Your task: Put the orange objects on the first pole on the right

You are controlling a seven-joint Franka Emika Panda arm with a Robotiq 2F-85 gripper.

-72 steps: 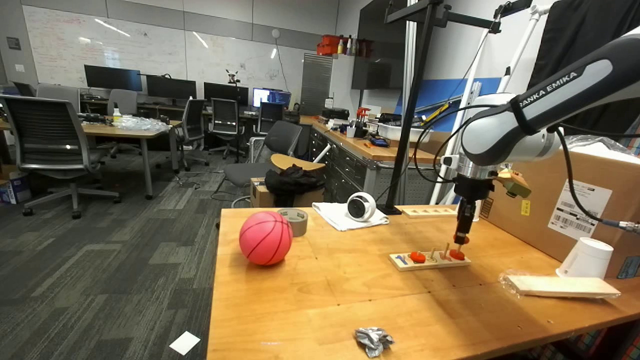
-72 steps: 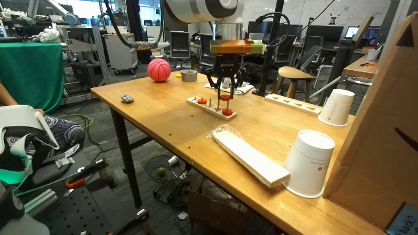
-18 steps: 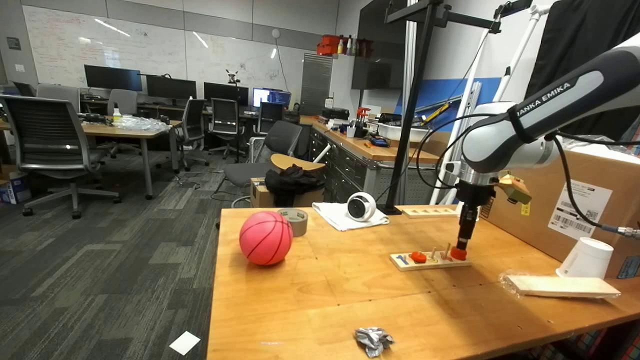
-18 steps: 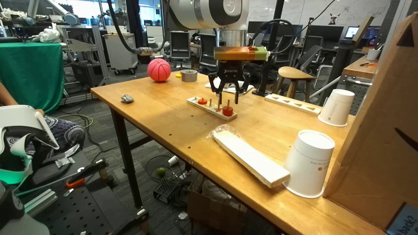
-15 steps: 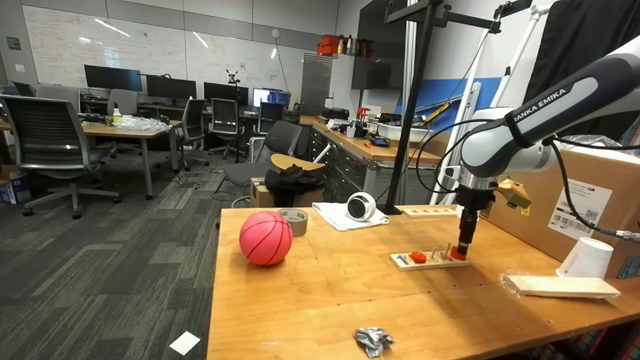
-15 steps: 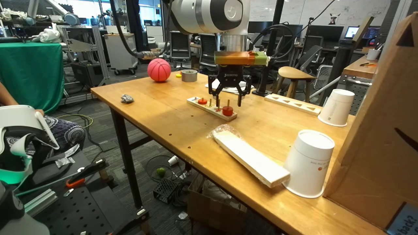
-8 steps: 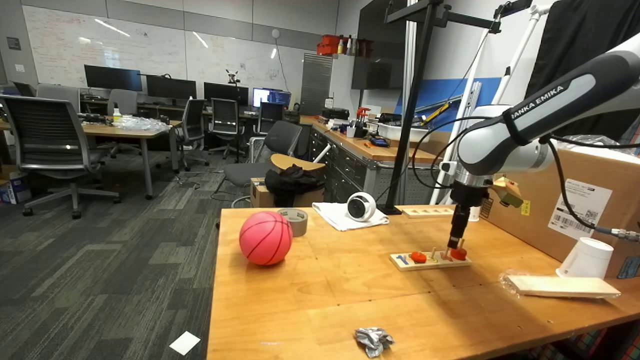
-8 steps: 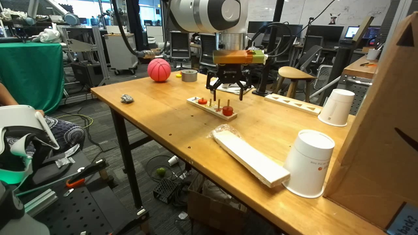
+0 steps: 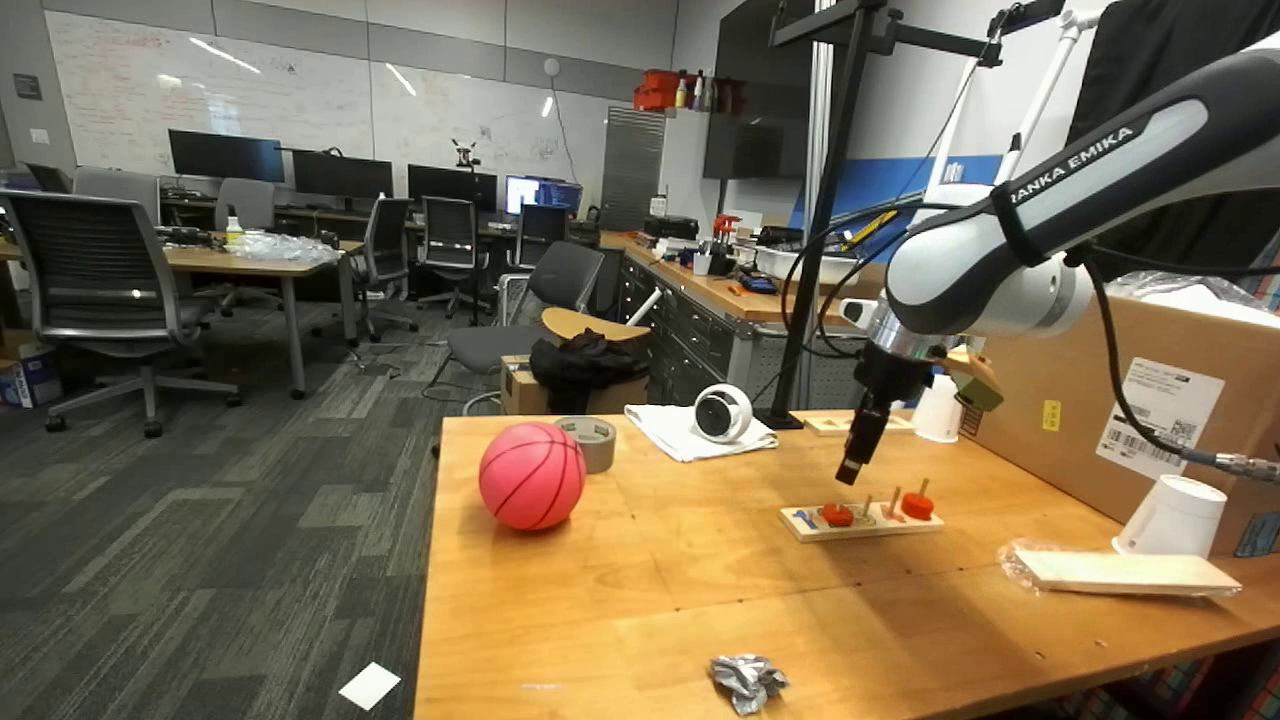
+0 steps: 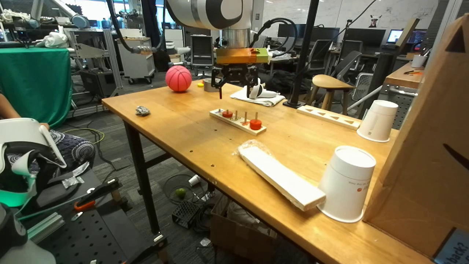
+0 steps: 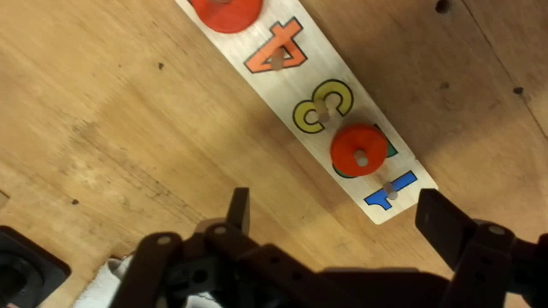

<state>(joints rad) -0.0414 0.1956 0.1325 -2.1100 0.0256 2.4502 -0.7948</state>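
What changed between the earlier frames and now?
The gripper let go of an orange ring, now down on the end pole atop the ring already there. The jaws stand open, and it has moved off toward the other end of the pegboard. Unchanged: the lone orange ring near that end, the pink ball, the tape roll.

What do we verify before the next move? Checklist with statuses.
1. Black two-finger gripper open, holding nothing: ok.
2. Long pale wooden pegboard flat on the brown wooden table: ok.
3. Round red-orange disc beside the blue painted 1, between the jaws: not ok, it lies outside them.
4. Slim wooden pole, rightmost in both exterior views, tip uncovered: ok.
5. Number of red-orange discs on that pole: two, one atop the other.
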